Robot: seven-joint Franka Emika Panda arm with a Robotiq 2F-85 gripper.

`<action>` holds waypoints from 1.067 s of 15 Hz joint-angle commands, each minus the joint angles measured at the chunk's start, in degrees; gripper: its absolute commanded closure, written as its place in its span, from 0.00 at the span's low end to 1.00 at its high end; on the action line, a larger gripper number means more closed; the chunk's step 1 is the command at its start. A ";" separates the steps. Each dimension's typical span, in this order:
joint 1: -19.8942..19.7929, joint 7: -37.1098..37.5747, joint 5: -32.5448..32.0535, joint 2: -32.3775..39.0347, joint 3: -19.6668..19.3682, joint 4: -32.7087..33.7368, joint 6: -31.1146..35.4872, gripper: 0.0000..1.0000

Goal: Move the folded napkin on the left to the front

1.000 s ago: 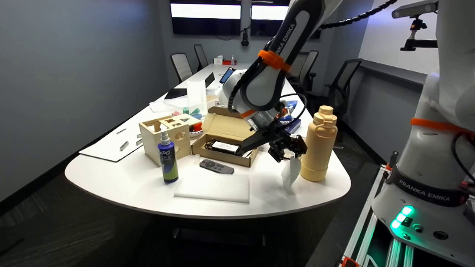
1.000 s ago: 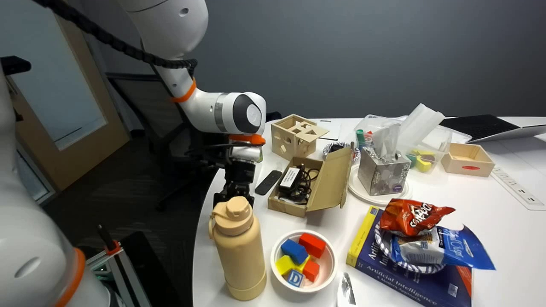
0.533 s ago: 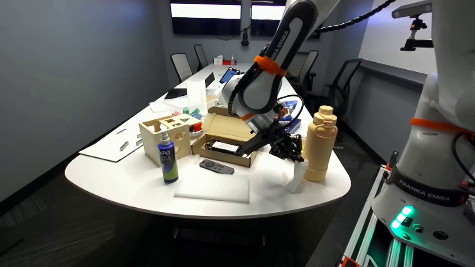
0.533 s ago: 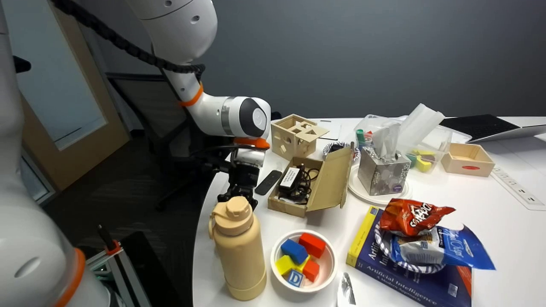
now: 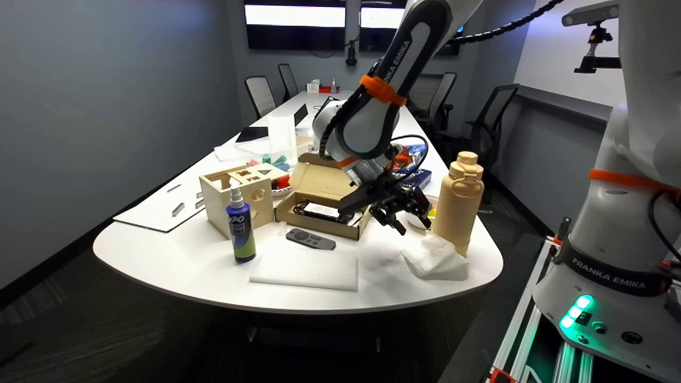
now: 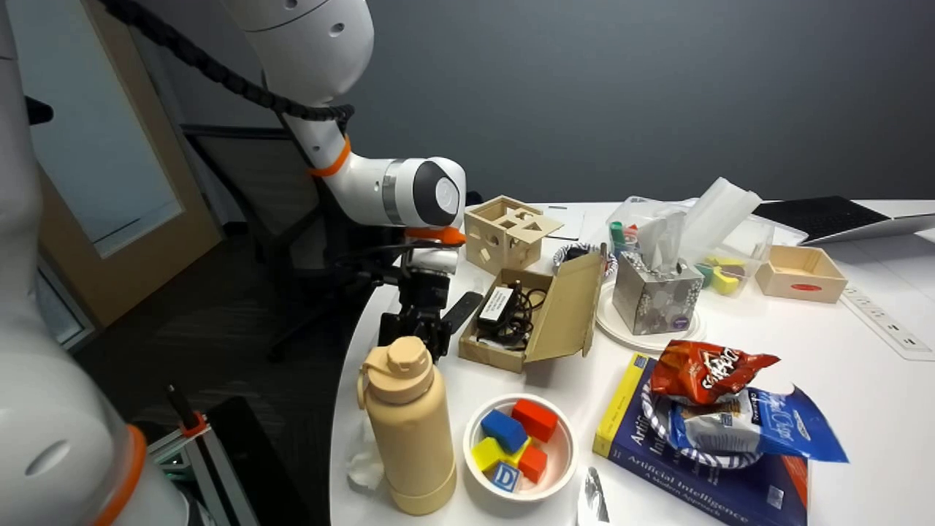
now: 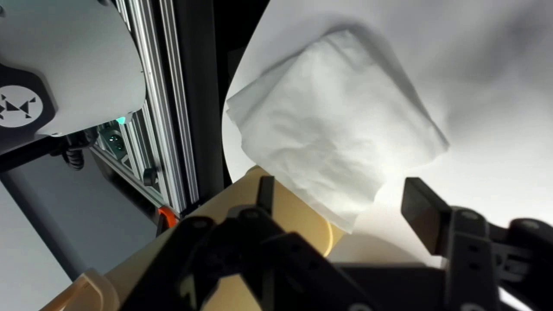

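Soft white folded napkin [image 7: 332,121], kinda rumpled, lying on smooth white curved-edge counter [image 7: 505,155], upper middle of wrist frame. Just beside it, tall tan cylindrical bottle [image 5: 458,210], upright in both exterior views; can't tell if touching. Black two-fingered end effector [image 7: 341,202] along bottom of wrist frame, jaws spread pretty wide, apart from napkin.

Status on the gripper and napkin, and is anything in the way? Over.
Gripper open, holding nothing. Napkin loose and rumpled on the table. Bottle standing close beside it, likely tight for that side; contact unclear.
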 commanded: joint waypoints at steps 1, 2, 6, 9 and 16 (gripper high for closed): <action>0.52 0.75 -1.37 -2.21 0.75 0.22 3.10 0.00; 0.66 0.51 -1.37 -2.98 1.00 0.35 3.70 0.00; 0.49 -1.64 -1.02 -7.71 2.20 0.50 4.35 0.00; 0.10 -2.86 -1.53 -12.43 3.01 0.48 4.47 0.00; -1.47 -9.37 -1.29 -20.74 4.58 1.08 5.57 0.00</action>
